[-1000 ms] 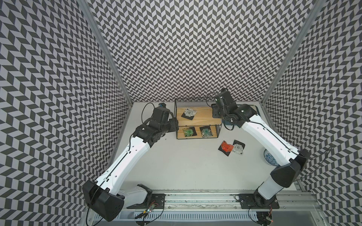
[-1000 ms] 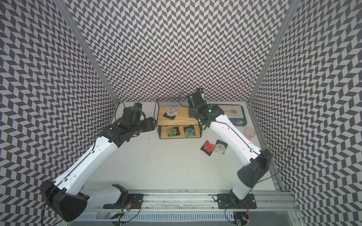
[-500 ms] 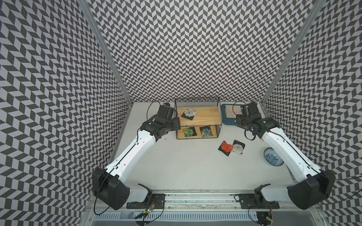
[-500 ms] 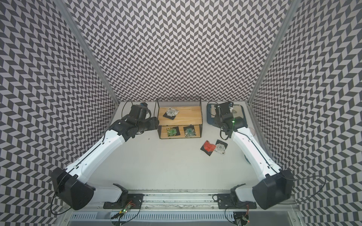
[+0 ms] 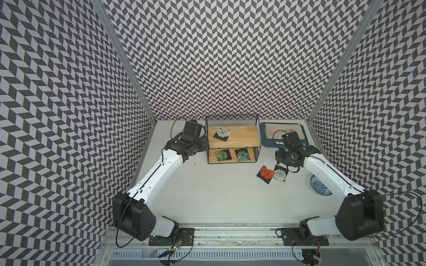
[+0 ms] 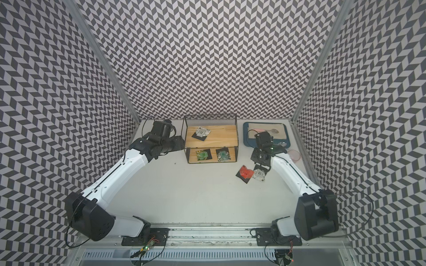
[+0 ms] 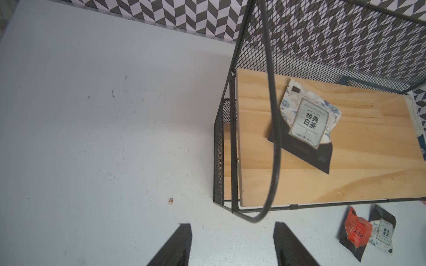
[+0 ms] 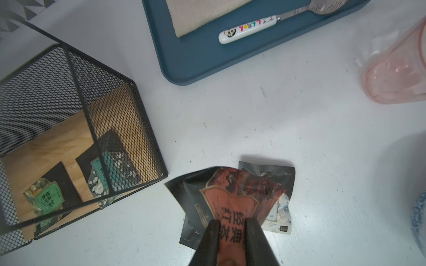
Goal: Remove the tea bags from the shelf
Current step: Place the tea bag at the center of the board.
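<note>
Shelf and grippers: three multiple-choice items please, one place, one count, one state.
1. Which board holds the white tea bag on the shelf? A upper; B lower; C neither.
2. Green or teal tea bags on the lower board: A one; B two; C four.
3. The right gripper is: A open; B shut on a red tea bag; C shut on the white tea bag.
Key: 1 A, it lies on the upper board; 2 B, a green tea bag and a teal tea bag show there; 3 B, the right wrist view shows it pinched in the jaws.
</note>
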Motion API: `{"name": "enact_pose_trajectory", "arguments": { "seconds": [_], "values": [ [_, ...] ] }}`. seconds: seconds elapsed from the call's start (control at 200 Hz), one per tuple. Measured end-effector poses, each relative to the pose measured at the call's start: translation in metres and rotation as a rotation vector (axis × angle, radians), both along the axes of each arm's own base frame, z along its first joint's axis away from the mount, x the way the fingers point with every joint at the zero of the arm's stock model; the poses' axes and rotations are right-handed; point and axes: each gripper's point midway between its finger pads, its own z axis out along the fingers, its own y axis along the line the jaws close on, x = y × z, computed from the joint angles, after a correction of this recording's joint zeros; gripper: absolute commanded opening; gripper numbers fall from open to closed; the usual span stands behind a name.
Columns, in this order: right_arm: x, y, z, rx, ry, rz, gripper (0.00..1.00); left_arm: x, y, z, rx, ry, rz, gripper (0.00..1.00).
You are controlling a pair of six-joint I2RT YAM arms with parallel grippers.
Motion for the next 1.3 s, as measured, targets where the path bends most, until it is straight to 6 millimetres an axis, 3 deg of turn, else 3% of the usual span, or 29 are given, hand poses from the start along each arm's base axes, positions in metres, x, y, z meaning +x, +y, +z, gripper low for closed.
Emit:
{"name": "enact_pose_trajectory", "arguments": {
  "seconds": [0.456, 0.801, 1.157, 1.302],
  "values": [
    [-0.018, 0.0, -0.061, 0.01, 0.119, 0.0, 0.27, 0.001, 0.0, 0.0, -0.003, 0.0, -0.005, 0.6],
    [-0.027, -0.003, -0.09, -0.007, 0.172, -0.005, 0.42, 0.002, -0.001, -0.001, -0.007, 0.002, -0.008, 0.59],
    [-0.026, -0.01, -0.089, -0.04, 0.161, -0.021, 0.65, 0.002, -0.002, -0.001, -0.007, 0.002, -0.009, 0.59],
    [-0.019, -0.014, -0.051, -0.047, 0.069, -0.04, 0.74, 0.002, -0.002, -0.001, -0.008, 0.002, -0.009, 0.59]
  ]
}}
